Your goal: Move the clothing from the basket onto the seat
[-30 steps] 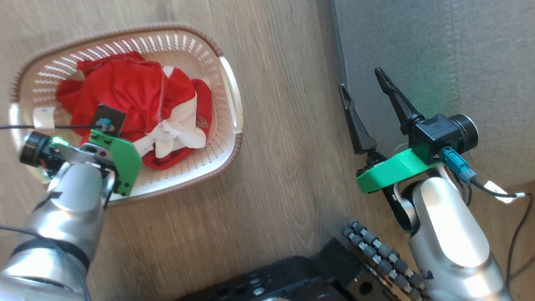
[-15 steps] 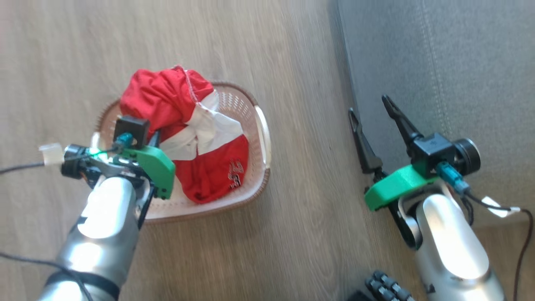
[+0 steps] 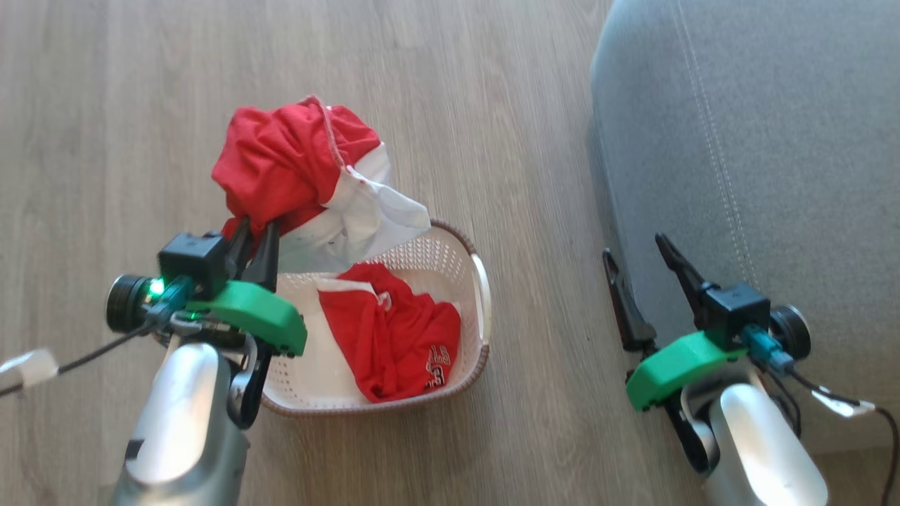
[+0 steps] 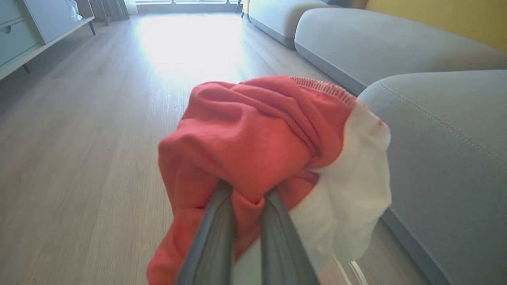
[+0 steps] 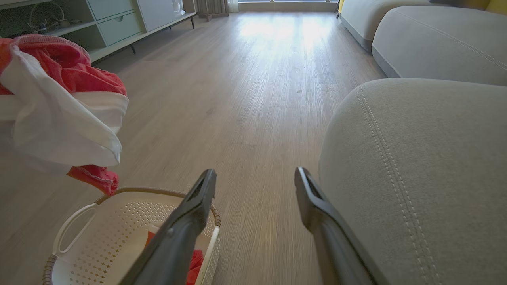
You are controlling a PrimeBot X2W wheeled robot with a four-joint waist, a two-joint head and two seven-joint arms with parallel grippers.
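Note:
My left gripper (image 3: 252,242) is shut on the red garment with white panels (image 3: 302,176), which hangs bunched above the cream basket (image 3: 475,281). The left wrist view has both fingers pinching a fold of that garment (image 4: 257,138). Plain red shorts (image 3: 394,337) with small white print lie inside the basket. The grey seat (image 3: 759,140) is to the right. My right gripper (image 3: 636,246) is open and holds nothing, at the seat's left edge. The right wrist view takes in the lifted garment (image 5: 59,103), the basket (image 5: 103,233) and the seat (image 5: 416,170).
Wooden floor (image 3: 492,105) lies between basket and seat. A low pale cabinet (image 5: 111,23) stands along the far left wall, and another grey sofa cushion (image 4: 376,43) lies beyond the seat. A cable with a white tag (image 3: 28,369) trails from my left wrist.
My left gripper has lifted the red and white garment out of the basket, leaving the red shorts inside. The head camera has risen and shifted, so the whole picture has moved.

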